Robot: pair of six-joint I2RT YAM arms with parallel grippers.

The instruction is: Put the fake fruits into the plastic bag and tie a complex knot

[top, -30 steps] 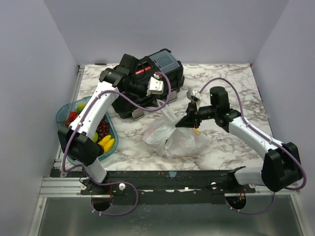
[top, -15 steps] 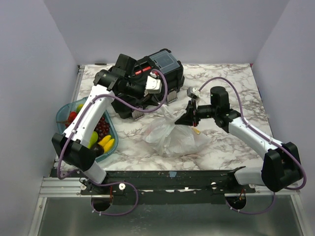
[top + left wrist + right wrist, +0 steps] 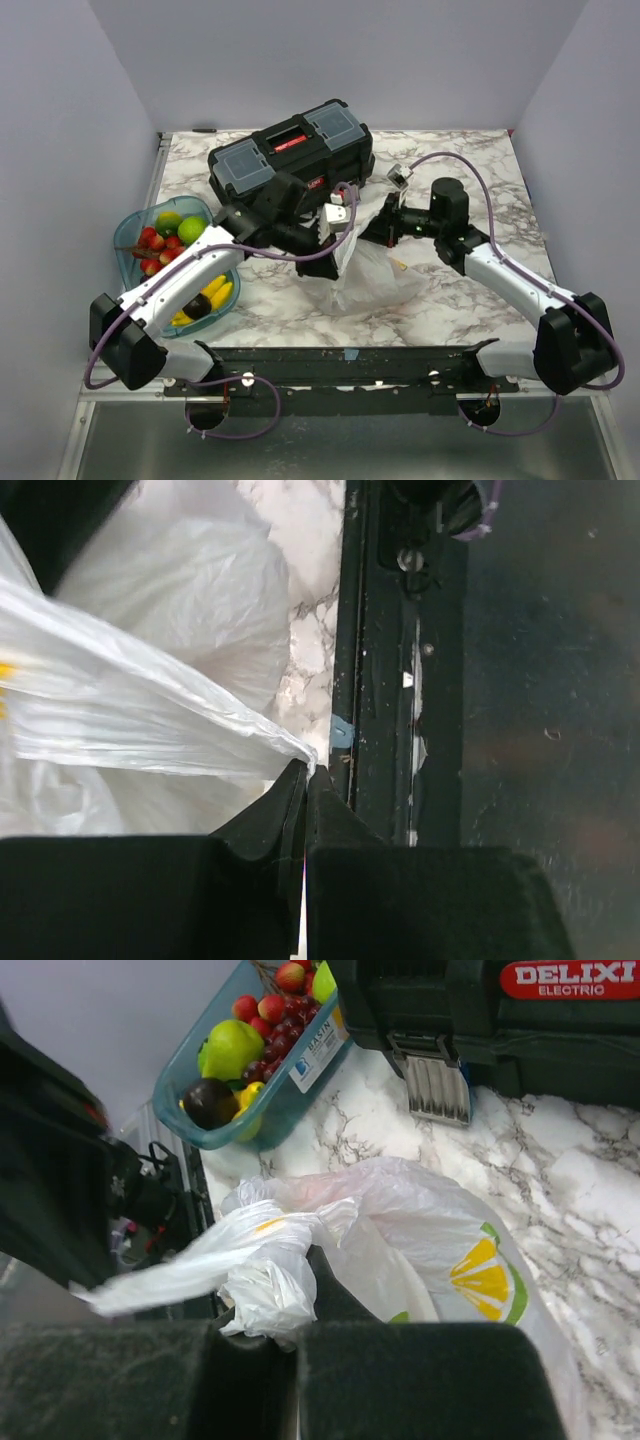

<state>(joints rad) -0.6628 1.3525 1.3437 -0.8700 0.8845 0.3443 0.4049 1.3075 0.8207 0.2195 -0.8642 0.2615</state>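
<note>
Left claw (image 3: 305, 775) and right claw (image 3: 293, 1328) both bite thin film, so hazards first.

- Tear or slip: the bag (image 3: 365, 280) runs taut into the left tips. A hard pull toward 9 o'clock against the right claw's hold could rip the strip or drag it free. The mouth would then fall flat on the worktop (image 3: 470, 190) and need a regrasp.
- Wrong order: the fruits (image 3: 170, 235) lie in the tray (image 3: 122, 250), at 9 o'clock from the bag and well apart from it. Knotting now would, I judge, shut them out.
- Bag contents: cannot tell whether any fruit is inside. The yellow patch on the film is a printed citrus slice.
- Collision: the toolbox (image 3: 290, 155) sits at 12 o'clock, near both claws. A wide swing could clip its latch.

Left claw: jaws closed tip to tip, with a drawn-out corner of film nipped at the very ends and nothing else held. In its wrist view the film fans away toward 10 o'clock.

Right claw: closed on a twisted wad of film that bulges above the fingers. A strip of film stretches off toward 9 o'clock in its wrist view, to the left claw's tips.

From above, the claws hang near each other over the bag's far edge, left at about 11 o'clock and right at about 1. The bag's bulk rests on the worktop beneath them, toward 6 o'clock.
</note>
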